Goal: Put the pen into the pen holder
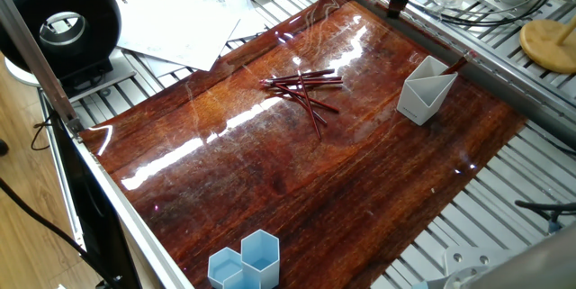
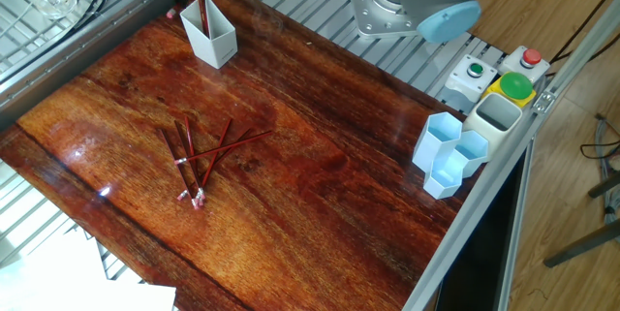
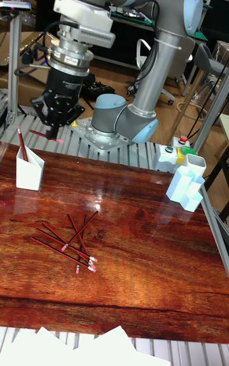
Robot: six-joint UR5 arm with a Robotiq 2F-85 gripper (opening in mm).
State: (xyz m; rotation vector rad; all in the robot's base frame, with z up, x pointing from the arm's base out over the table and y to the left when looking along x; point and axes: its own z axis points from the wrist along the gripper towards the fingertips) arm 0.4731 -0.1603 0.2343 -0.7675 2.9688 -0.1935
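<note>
Tall fixed view shows 1 thin dark red pen (image 3: pixel 22 145) leaning inside the pen holder (image 3: pixel 28 173), a small white angular cup with a slanted pointed rim, standing at the far left of the glossy wooden board (image 3: pixel 146 258). Its top pokes above the rim. More dark red pens (image 3: pixel 67 242) with pale tips lie crossed in a loose pile in the middle of the board. Light blue hexagonal cups (image 3: pixel 184 191) stand at the right edge; their contents cannot be seen. The gripper (image 3: pixel 56 126) hangs above and behind the holder, closed on another dark red pen.
</note>
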